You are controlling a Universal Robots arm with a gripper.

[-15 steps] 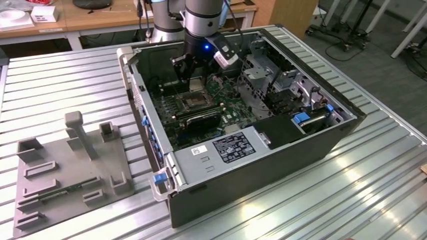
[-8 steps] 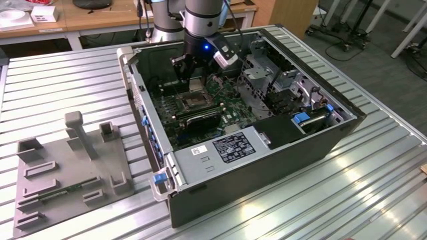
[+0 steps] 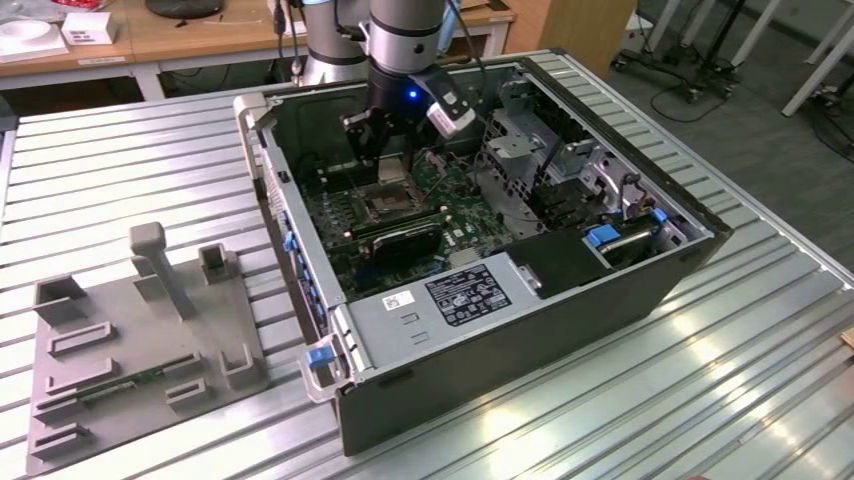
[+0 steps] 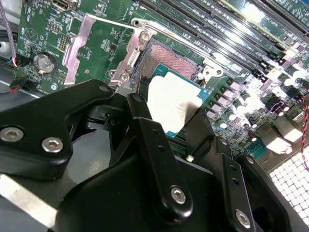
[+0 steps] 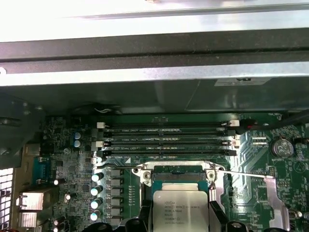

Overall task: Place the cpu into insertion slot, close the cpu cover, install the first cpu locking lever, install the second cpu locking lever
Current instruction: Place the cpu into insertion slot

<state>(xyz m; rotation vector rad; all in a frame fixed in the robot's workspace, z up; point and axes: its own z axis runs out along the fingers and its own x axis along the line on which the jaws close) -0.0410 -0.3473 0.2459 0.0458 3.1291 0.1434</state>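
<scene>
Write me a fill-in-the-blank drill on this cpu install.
The gripper is ___ on the cpu. The slot is ___, its pins bare. The cover is swung ___.
Missing words: shut; empty; open.

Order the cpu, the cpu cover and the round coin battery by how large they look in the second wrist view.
1. The cpu and the cpu cover look about alike; the cpu is nearer the camera, so I do not rank these two.
2. The coin battery is clearly the smallest.
</scene>
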